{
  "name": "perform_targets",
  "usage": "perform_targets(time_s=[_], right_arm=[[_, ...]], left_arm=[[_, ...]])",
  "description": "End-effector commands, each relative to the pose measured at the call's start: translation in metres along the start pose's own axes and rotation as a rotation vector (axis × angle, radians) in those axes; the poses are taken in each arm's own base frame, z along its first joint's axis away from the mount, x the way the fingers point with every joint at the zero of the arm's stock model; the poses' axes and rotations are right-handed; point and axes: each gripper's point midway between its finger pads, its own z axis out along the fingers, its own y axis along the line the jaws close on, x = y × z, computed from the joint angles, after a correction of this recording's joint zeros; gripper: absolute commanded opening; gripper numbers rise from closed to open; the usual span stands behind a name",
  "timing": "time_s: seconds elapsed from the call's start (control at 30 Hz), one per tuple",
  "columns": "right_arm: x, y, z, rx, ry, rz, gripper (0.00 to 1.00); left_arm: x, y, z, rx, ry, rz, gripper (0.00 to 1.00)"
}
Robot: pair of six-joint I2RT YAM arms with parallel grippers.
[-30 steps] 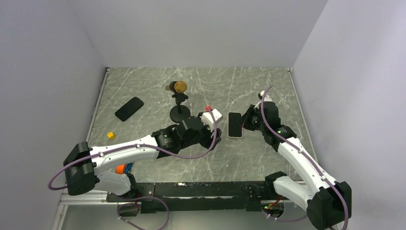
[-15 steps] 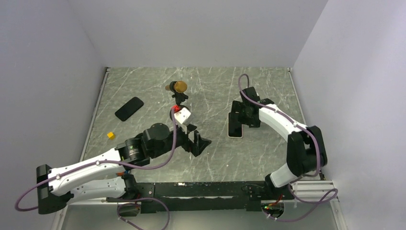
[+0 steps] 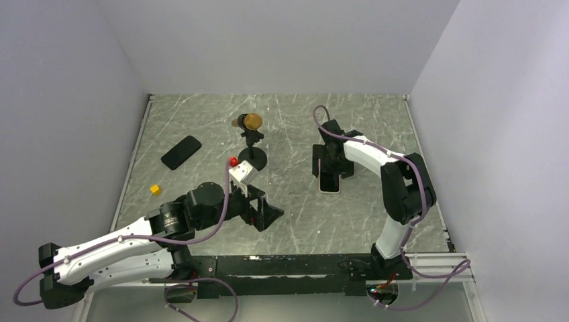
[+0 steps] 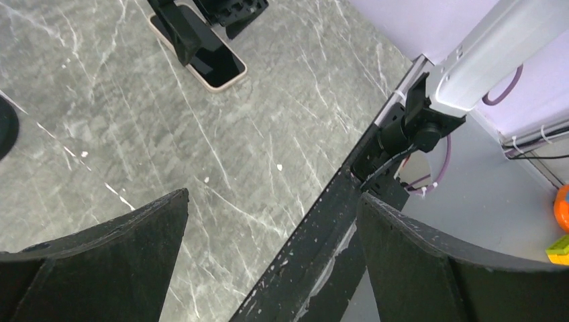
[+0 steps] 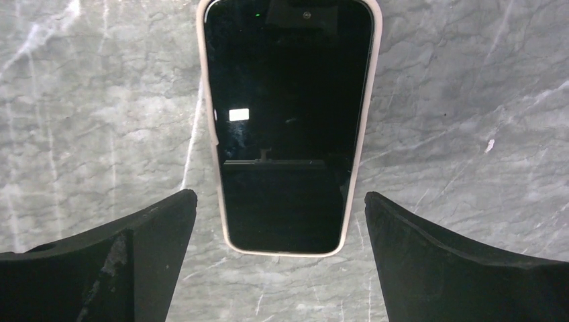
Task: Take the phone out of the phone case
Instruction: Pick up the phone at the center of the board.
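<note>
Approach step: the right claw (image 5: 282, 261), spread wide and holding nothing, hangs over the phone (image 5: 288, 100), which lies screen-up in its pale phone case (image 5: 209, 134) right of the bench (image 3: 201, 114) centre. The left claw (image 3: 266, 212) also gapes, empty. The next move likely needs a grip on the case edge.

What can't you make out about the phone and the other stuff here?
Top view: the far end of the phone is hidden under the right claw.
Right wrist view: the picture's top edge cuts off the phone; the back of its case faces the table.
Top view: the flat black thing at left is too small to tell phone from empty case.
Left wrist view: the left edge cuts off a round black base.
</note>
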Motion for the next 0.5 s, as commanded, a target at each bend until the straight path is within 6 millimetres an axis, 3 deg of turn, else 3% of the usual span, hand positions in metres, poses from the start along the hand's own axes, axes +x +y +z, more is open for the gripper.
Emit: perform_targets(time_s=[0.0,0.47], right_arm=[[-0.010,-0.008,-0.002,0.070,-0.035,-0.016,1.00],[0.000,-0.001,0.031,0.053,0.007,0.016,0.99]], left_arm=[[0.001,-0.012,-0.006,0.060,0.005,-0.039,0.99],[0.008,-0.004,-0.013,0.026,0.006,-0.084,0.99]])
